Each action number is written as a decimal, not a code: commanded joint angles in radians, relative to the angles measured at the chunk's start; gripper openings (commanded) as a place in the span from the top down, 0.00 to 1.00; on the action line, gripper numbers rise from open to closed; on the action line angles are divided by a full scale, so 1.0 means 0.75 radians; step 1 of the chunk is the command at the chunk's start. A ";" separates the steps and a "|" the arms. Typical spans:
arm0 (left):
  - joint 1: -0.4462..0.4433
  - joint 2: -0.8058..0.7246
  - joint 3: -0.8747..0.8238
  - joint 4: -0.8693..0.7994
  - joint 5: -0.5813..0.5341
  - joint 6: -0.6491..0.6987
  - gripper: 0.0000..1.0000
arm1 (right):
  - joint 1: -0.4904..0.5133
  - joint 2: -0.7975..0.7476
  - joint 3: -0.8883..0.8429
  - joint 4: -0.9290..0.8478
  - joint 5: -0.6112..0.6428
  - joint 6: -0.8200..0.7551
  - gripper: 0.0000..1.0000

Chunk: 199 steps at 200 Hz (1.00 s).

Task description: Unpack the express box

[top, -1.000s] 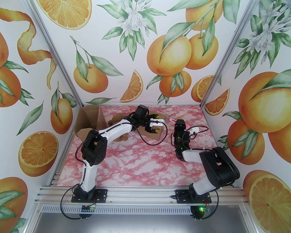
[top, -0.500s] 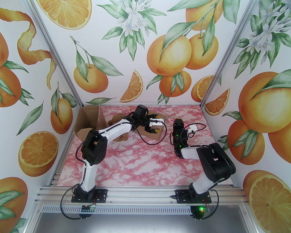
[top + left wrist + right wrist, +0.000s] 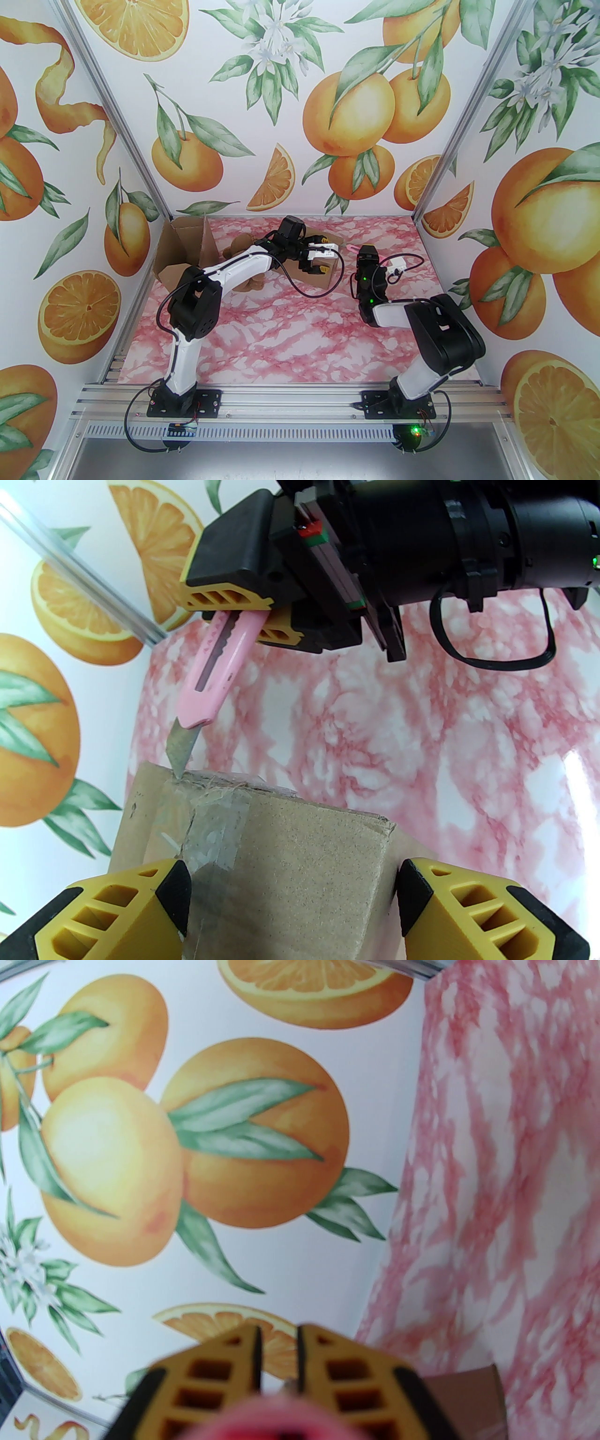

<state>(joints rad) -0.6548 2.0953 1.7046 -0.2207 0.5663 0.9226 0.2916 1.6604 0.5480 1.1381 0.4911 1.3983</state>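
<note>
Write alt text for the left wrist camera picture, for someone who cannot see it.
A pink utility knife, held by the right gripper, touches its blade tip to the far taped edge of a cardboard box. The left gripper grips the box's sides with yellow fingers, over a pink marbled table.

- two robot arms are counted: one left arm [image 3: 225, 272], one right arm [image 3: 422, 323].
- two grippers are counted: one left gripper [image 3: 290, 892], one right gripper [image 3: 234, 616].
- four yellow fingers [image 3: 117, 911] are counted, two per gripper.
- two cardboard boxes are counted: one taped box [image 3: 290, 845], one opened box [image 3: 183, 253].
- one pink utility knife [image 3: 220, 667] is counted.
- one brown plush toy [image 3: 239, 246] is counted, partly hidden behind the left arm.
- one pink marbled table [image 3: 300, 337] is counted.
- three orange-printed walls [image 3: 300, 117] are counted.
</note>
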 commanded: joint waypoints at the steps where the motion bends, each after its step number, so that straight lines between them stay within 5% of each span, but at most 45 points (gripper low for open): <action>1: 0.006 0.030 0.006 0.123 -0.065 -0.079 0.26 | 0.039 -0.047 -0.024 -0.066 -0.013 0.019 1.00; 120: -0.018 0.031 -0.005 0.257 -0.276 -0.210 0.30 | 0.151 -0.224 -0.073 -0.314 -0.008 0.083 1.00; 199: 0.014 -0.019 -0.036 0.238 -0.187 -0.221 0.31 | 0.128 -0.381 -0.168 -0.413 0.059 0.029 1.00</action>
<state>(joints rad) -0.6960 2.1010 1.6897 -0.1894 0.5041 0.7906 0.3668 1.4284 0.4644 0.8894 0.5842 1.4418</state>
